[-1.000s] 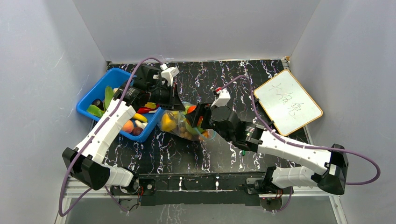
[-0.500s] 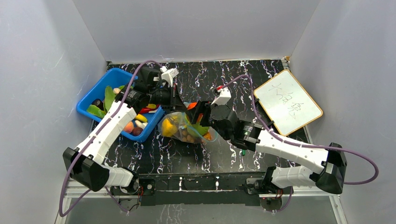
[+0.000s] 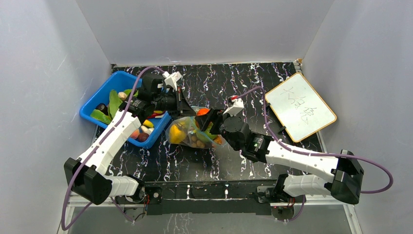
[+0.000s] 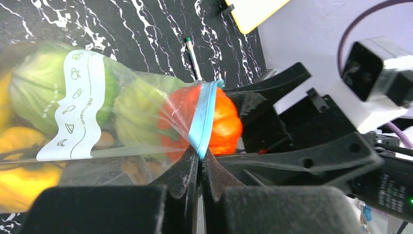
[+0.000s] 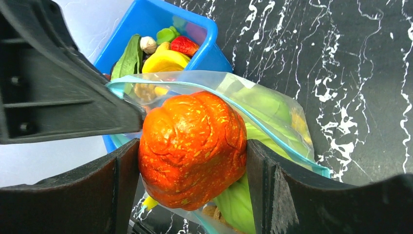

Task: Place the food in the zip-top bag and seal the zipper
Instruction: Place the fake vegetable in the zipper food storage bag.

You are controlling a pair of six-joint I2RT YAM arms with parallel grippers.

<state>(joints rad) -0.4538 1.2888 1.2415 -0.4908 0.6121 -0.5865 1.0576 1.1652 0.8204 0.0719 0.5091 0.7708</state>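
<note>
1. Fingers (image 4: 185, 180) of the left gripper (image 4: 200, 157) are pressed together on the zipper (image 4: 205, 112), pinching the teal strip right at their tips.
2. From that pinch the zip-top bag (image 4: 146, 85) spreads ahead and to the left of the tips. It lies on the black marbled table (image 4: 122, 29) with its white label patch facing the left wrist camera.
3. Behind the clear plastic the food shows as green pieces (image 4: 34, 87) and a yellow piece (image 4: 19, 190).
4. The right gripper (image 5: 192, 161) is clamped on an orange pumpkin-like toy (image 5: 195, 131), with one finger touching each side of it.
5. That toy sits at the bag's mouth. In the right wrist view the teal rim curves round behind it. In the left wrist view the strip crosses its front, just beyond the left gripper's tips.
6. The two grippers face each other across the mouth, and the left gripper's fingers are just beside the toy.
7. Beyond the right gripper, past the bag, a blue bin (image 5: 209, 29) holds a green leaf, a yellow piece and a red piece.
8. A green pen (image 4: 193, 58) lies on the table past the bag, ahead of the left gripper's tips.
9. A whiteboard (image 3: 299, 106) lies well apart from the right gripper, on its right.
</note>
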